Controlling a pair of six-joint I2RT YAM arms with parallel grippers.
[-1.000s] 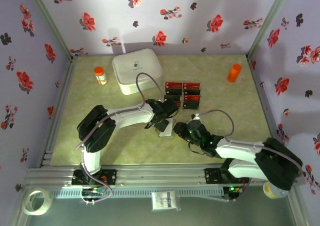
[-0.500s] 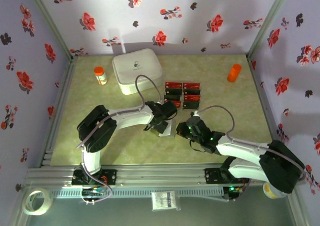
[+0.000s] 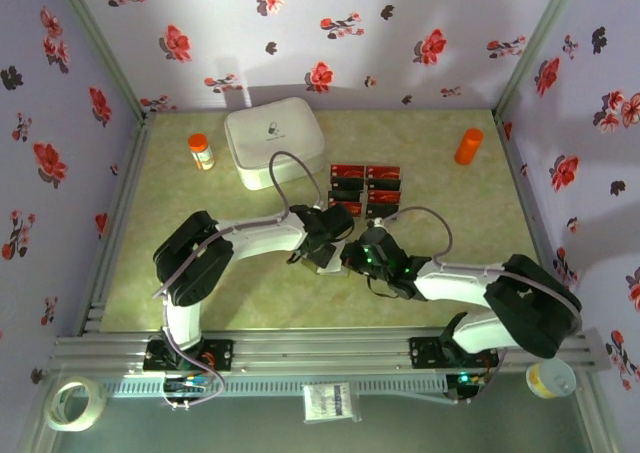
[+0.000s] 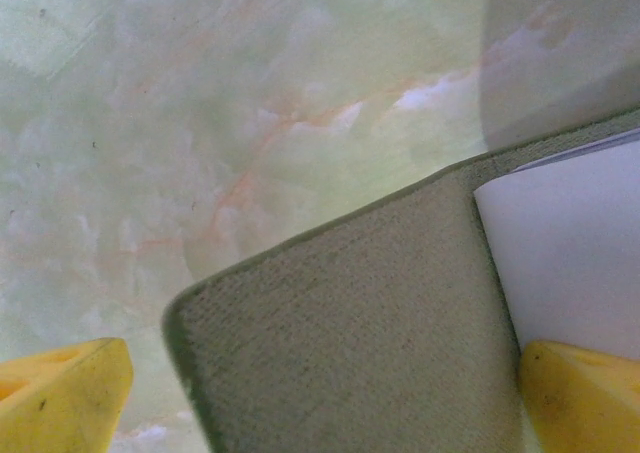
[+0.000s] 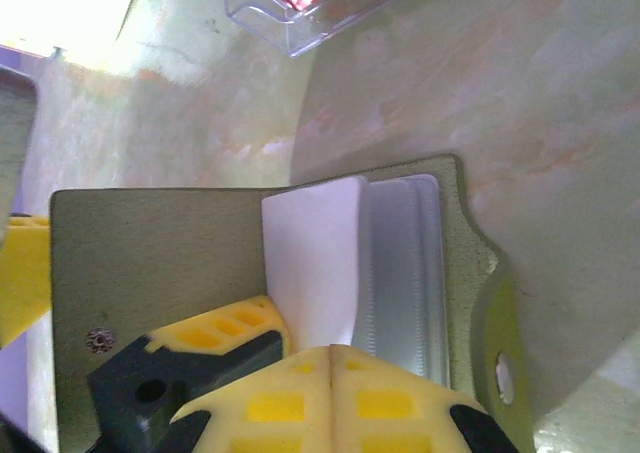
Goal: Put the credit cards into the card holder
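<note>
The card holder (image 5: 150, 263) lies open on the surface (image 3: 270, 298), with the credit cards (image 3: 365, 188) just behind it. The left pincer (image 4: 320, 413), spread wide, straddles its corner. The right pincer (image 5: 330, 361), pressed together, sits at its white insert (image 5: 310, 263).

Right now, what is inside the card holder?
A white insert and a ribbed silver piece show in the card holder; the right fingers cover its lower part.

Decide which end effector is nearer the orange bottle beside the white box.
Left. The left end effector sits toward the near right of the orange bottle; the right end effector lies just beyond it, farther right.
</note>
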